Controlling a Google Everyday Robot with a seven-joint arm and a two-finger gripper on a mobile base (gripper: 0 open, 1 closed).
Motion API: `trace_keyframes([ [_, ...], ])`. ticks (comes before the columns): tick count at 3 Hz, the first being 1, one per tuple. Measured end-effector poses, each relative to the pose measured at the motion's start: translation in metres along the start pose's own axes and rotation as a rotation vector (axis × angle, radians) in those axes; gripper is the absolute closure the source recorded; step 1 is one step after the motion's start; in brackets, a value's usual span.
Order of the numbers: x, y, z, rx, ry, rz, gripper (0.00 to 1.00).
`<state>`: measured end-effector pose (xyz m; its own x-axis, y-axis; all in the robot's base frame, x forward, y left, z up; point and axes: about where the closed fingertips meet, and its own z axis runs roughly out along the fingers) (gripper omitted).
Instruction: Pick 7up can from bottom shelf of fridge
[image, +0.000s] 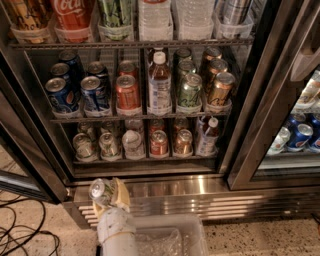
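My gripper (108, 195) is low at the left, in front of the fridge's steel base, outside the cabinet. It is shut on the 7up can (101, 190), whose shiny silver top faces the camera; a cream finger (121, 193) shows beside it. The bottom shelf (145, 159) lies above and behind the gripper. It holds pale cans (108, 144) at the left, a red can (159, 143), a copper-brown can (183, 142) and a small bottle (206, 137). The fridge (175, 186) stands open, with its slatted grille (230, 207) at the base.
The middle shelf holds blue cans (61, 94), a red can, a bottle (159, 85) and green and copper cans. A clear plastic bin (170, 237) sits on my base below the gripper. Black cables (22, 235) lie on the floor at left. A closed glass door (295, 130) is at right.
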<state>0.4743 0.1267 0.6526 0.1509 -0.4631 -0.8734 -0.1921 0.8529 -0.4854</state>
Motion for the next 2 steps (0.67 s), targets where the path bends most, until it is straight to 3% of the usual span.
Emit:
trace_keyframes([
  [1,0.0505,0.0016,-0.0179,-0.059,0.081,-0.242,1.0],
  [2,0.0601,0.0058,-0.0225,-0.072,0.091,-0.272,1.0],
])
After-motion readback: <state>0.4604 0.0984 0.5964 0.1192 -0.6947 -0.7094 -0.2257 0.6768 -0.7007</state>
